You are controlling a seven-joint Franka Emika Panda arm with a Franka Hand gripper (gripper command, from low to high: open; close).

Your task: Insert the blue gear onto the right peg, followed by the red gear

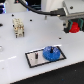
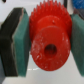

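The gripper (image 2: pixel 46 42) is closed on the red gear (image 2: pixel 48 40). In the wrist view, its two teal pads (image 2: pixel 21 42) press against opposite sides of the toothed rim, so the jaws stand only as far apart as the gear is wide. The gear's raised hub and dark centre hole face the camera.

In the exterior view, the gripper (image 1: pixel 74 25) hangs above the white table (image 1: pixel 15 55), with the red gear (image 1: pixel 75 26) showing between its fingers, well clear of the surface.

From there, the grey plate (image 1: pixel 44 56) with its black edge lies toward seven o'clock. The blue gear (image 1: pixel 51 52) sits flat on the end of the plate that is on the exterior view's right, with the peg there sticking up through its centre. A thin dark pin (image 1: pixel 37 55) stands bare at about nine o'clock from the blue gear.

A small pale blocky object (image 1: pixel 18 27) stands far off at about nine o'clock from the gripper. A black cable (image 1: pixel 35 7) runs across the back.
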